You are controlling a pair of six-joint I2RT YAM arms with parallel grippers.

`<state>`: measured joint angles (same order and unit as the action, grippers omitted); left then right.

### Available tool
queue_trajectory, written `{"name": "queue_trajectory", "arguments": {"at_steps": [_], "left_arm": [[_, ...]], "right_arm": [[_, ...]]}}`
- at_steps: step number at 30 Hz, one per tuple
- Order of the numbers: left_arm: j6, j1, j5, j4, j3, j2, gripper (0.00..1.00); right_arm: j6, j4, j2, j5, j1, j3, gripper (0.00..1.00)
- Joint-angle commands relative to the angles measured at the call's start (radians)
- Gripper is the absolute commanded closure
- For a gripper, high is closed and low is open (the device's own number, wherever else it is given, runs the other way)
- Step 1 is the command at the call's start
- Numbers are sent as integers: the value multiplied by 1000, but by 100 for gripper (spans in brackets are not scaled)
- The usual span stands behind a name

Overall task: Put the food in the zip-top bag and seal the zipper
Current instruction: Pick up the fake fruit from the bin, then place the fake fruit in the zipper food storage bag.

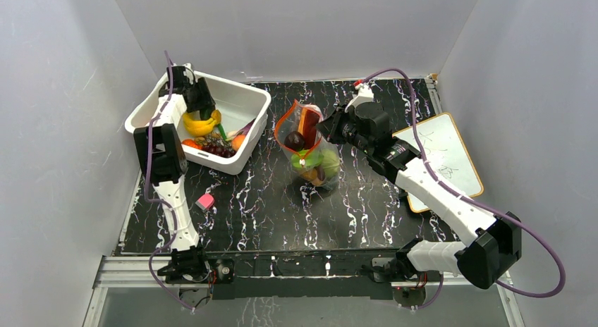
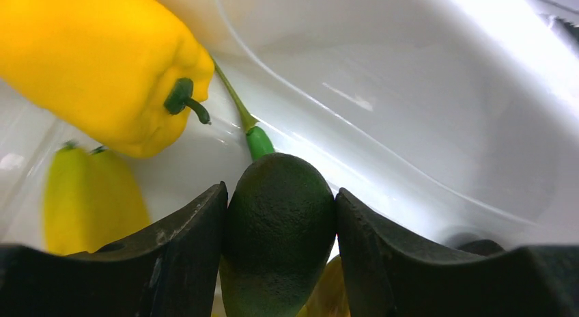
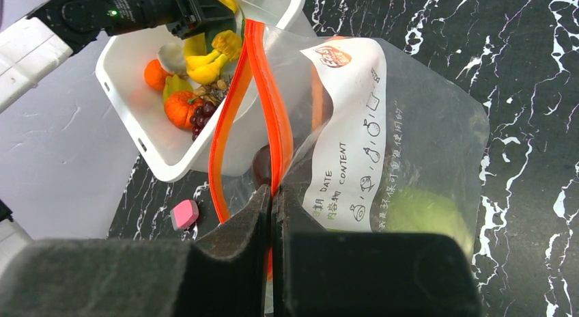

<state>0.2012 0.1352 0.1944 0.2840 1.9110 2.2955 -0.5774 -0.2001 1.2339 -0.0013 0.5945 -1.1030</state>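
- The left claw [image 2: 280,194] is seen reaching into the white bin [image 1: 243,101] at the far left of the desk [image 1: 268,207].
- Its jaws are set about half open, and a dark green avocado [image 2: 276,242] is gripped between them, with both fingers [image 2: 198,228] pressed against its sides.
- Just beyond the avocado, a green chili [image 2: 258,141] with a long stem is seen lying against the bin's wall, and a yellow pepper [image 2: 102,64] lies to the left of it.
- More food is piled in the bin: a banana [image 1: 197,124], dark grapes [image 1: 222,150] and a small orange pumpkin [image 3: 179,106] can be made out.
- The zip-top bag [image 1: 310,147] is found near the middle of the desk, to the right of the bin and apart from it, standing with its mouth gaping upward.
- Inside the bag a pale-green cabbage [image 1: 328,160], a dark eggplant [image 1: 295,140] and an orange piece [image 1: 308,120] are held.
- The zipper [image 3: 263,91] is unsealed; its two orange strips are spread apart in a loop.
- The right claw [image 3: 272,194] is fully closed, and the bag's mouth edge is pinched between its fingers at the zipper on the right side.
- A small pink block [image 1: 205,201] lies on the desk near the bin, beside the left arm.
- A whiteboard [image 1: 444,158] lies at the right edge, partly under the right arm.
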Motion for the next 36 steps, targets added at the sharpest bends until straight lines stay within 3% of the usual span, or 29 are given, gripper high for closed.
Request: {"name": "queue_trajectory", "arguments": {"at_steps": [1, 10, 15, 24, 36], "left_arm": [[-9, -9, 14, -22, -19, -161, 77], [-28, -17, 12, -197, -191, -323, 78], [-5, -22, 79, -208, -222, -391, 78], [214, -46, 281, -369, -459, -605, 78], [380, -163, 512, -409, -567, -738, 79]], "right_arm": [[-14, 102, -60, 12, -3, -25, 100], [-33, 97, -79, 27, -3, -10, 100], [-67, 98, -75, 24, -2, 4, 100], [-123, 132, -53, 27, -3, 11, 100], [-200, 187, -5, 7, -3, 20, 100]]}}
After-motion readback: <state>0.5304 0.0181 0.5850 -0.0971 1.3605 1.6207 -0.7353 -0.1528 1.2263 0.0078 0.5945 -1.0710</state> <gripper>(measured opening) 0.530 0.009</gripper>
